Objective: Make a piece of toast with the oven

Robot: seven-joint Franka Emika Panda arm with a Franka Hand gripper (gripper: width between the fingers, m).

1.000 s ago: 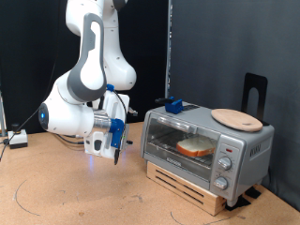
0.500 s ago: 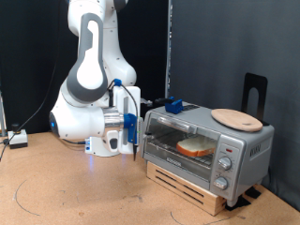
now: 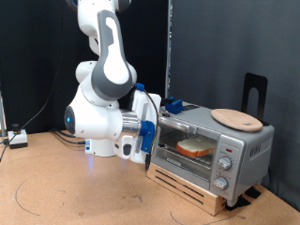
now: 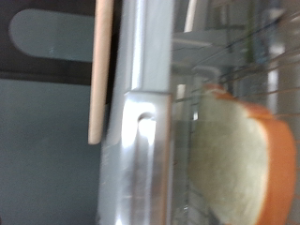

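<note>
1. silver and boxy, the oven (image 3: 204,144) sat on a slatted wooden stand (image 3: 192,188) at the exterior view's right, its glass door shut and two knobs on its end panel.
2. the piece of toast (image 3: 196,147) lay inside on the rack, seen through the glass as a pale slice with a brown crust; its far edge was hard to make out behind reflections.
3. the gripper (image 3: 148,141) hung at the oven's near corner, on the exterior view's left of the door; its fingers were masked by the hand's blue and white housing, so how far they were parted could not be told, and nothing showed between them.
4. the wrist view was blurred: the oven (image 4: 141,141) appeared as a metal frame edge, with the piece of toast (image 4: 246,159) behind glass, cut off at the frame.
5. a round wooden plate (image 3: 236,118) rested on the oven's roof, with a small blue object (image 3: 173,105) at the other end, too small to identify.
</note>
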